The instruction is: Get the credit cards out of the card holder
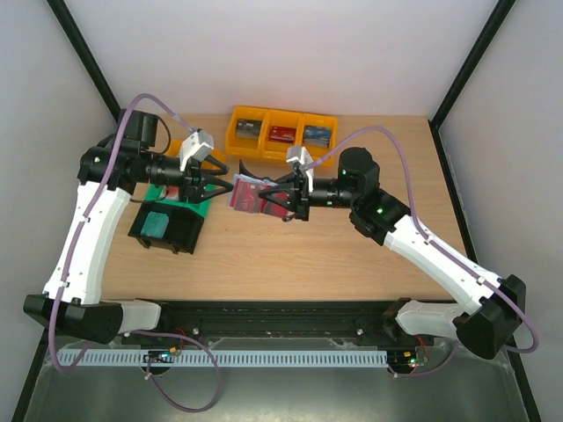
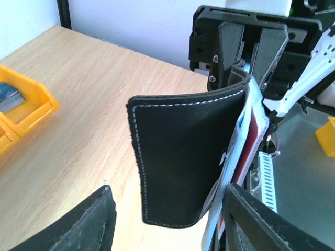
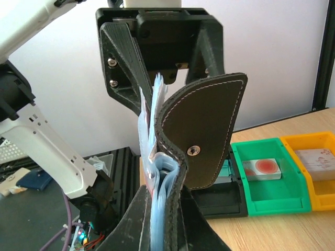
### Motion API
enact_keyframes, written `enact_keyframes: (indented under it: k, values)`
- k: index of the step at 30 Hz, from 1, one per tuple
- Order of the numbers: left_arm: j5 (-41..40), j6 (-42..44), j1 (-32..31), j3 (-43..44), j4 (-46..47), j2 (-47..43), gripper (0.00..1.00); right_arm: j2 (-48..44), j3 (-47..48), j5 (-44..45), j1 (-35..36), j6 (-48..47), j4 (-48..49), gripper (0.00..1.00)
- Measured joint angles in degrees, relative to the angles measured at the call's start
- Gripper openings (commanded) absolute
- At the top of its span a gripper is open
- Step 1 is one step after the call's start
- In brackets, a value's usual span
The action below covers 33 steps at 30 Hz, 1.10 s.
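The black card holder hangs open in the air between the two arms. My right gripper is shut on its folded edge, seen in the right wrist view. The holder's black flap faces the left wrist camera, and the snap stud faces the right one. Grey-blue pockets with a red card stick out beside the flap. My left gripper is open, with one finger to either side of the holder's free end, not closed on anything.
Yellow bins holding cards stand at the back. A green bin with a red-dotted card and a black bin with a teal card sit under the left arm. Bare wood lies in front.
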Motion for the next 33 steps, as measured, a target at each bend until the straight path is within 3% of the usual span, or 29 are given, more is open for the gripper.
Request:
enact_keyframes:
  k: [4,7,13,19,23,25,33]
  values:
    - [0.2,0.26,0.31,-0.15,0.33,0.0,0.74,-0.72,0.0,-0.52,0.0,-1.25,-1.14,0.01]
    - [1.99,0.28,0.24,-0.96,0.83,-0.02,0.78,-0.74,0.0,-0.94,0.0,-1.29,-1.11,0.02]
    - [2.91,-0.61,-1.03,-2.25,1.66,-0.09,0.71,-0.66,0.0,-1.97,-0.07,-1.07,-1.31,0.02]
    - [-0.02,-3.89,-3.76,-4.39,5.35,-0.28,0.73,0.13,0.0,-2.58,-0.28,-0.68,-1.53,0.02]
    - [-0.85,-4.35,-5.64,-4.63,5.99,-0.17,0.68,0.31,0.0,-3.74,-0.31,-0.59,-1.7,0.01]
    - [-0.59,-4.33,-5.95,-4.63,5.97,-0.17,0.62,0.31,0.0,-3.93,-0.31,-0.59,-1.68,0.02]
    - [4.2,-0.31,-7.19,-4.94,3.17,-0.13,0.04,0.57,0.0,-4.42,-0.57,-0.61,-1.75,0.02]
